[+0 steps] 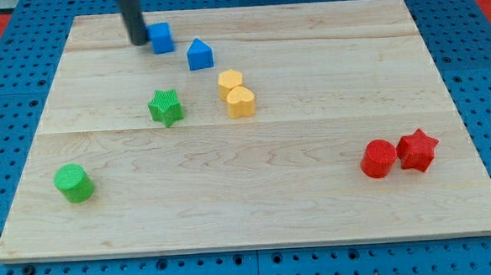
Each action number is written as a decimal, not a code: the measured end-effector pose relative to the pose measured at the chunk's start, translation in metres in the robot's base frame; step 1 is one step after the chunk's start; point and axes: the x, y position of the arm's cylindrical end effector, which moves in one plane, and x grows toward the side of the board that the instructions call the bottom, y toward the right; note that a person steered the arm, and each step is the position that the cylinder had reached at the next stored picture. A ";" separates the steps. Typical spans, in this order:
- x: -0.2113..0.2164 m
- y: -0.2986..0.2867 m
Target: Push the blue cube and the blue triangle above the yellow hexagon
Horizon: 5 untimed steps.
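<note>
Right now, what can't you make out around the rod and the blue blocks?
- Camera view: the rod runs off the view's top edge; the arm is unseen.
- Whether my tip touches the blue cube: too close to tell.
- The cube's left face is partly behind the rod.
- Gap between blue cube and blue triangle: small, unclear.

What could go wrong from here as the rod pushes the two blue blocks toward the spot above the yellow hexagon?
1. My tip sits just left of the blue cube; an off-centre push may spin the cube aside.
2. The blue triangle lies close to the yellow hexagon, which touches the yellow heart; overshoot could shove both.
3. The cube is near the board's top edge and might slide off.
</note>
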 end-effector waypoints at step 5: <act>-0.026 -0.044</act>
